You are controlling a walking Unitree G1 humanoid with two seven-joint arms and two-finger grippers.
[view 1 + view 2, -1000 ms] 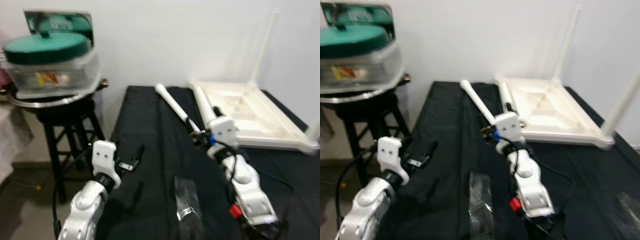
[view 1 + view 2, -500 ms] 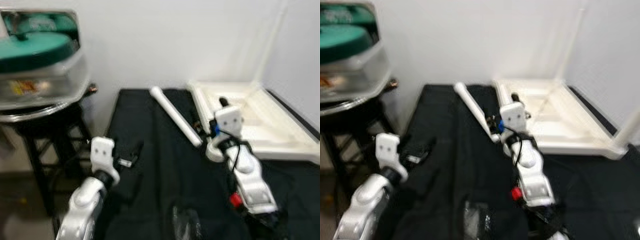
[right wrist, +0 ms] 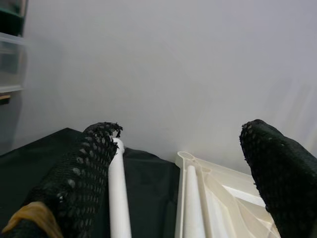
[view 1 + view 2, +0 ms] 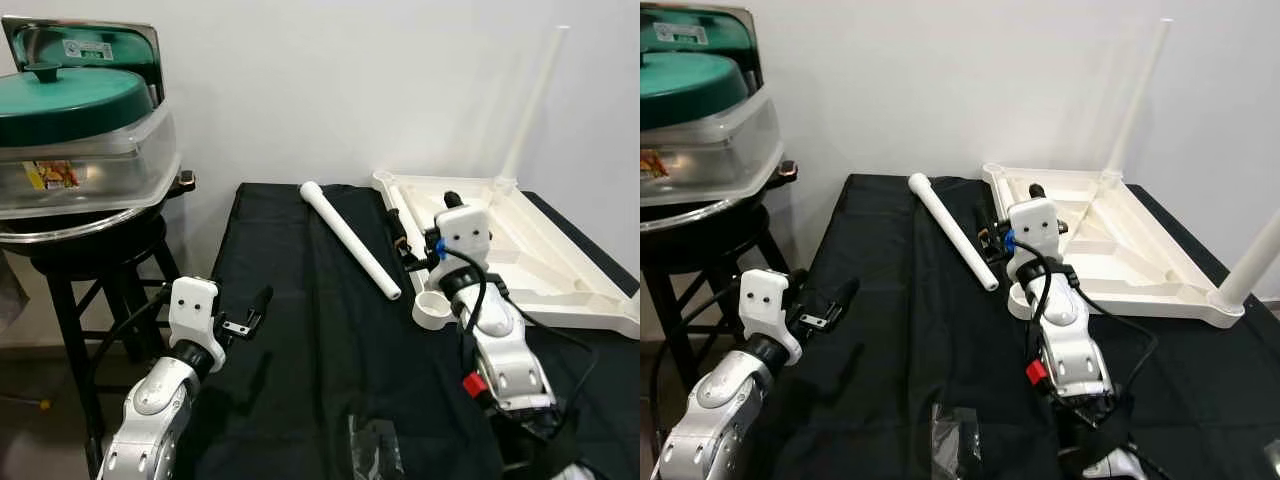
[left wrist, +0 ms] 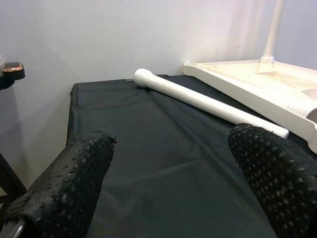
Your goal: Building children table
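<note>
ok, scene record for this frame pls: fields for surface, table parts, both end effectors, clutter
surface: table draped in black cloth
tabletop: white plastic children's tabletop, upside down at the robot's right, legs standing up from its corners
loose leg: long white plastic tube lying on the cloth beside the tabletop
left end effector: open, holding nothing, over the cloth's left edge
right end effector: open, holding nothing, near the tabletop's edge
clutter: clear plastic bag on the cloth; green-lidded clear container on a black stool

Black-draped table (image 4: 300, 330) bearing a loose white leg (image 4: 350, 235) slanted across its middle, an upturned white tabletop (image 4: 530, 245) at the far right corner with legs standing up, and a clear plastic bag (image 4: 372, 455) near the front edge.
</note>
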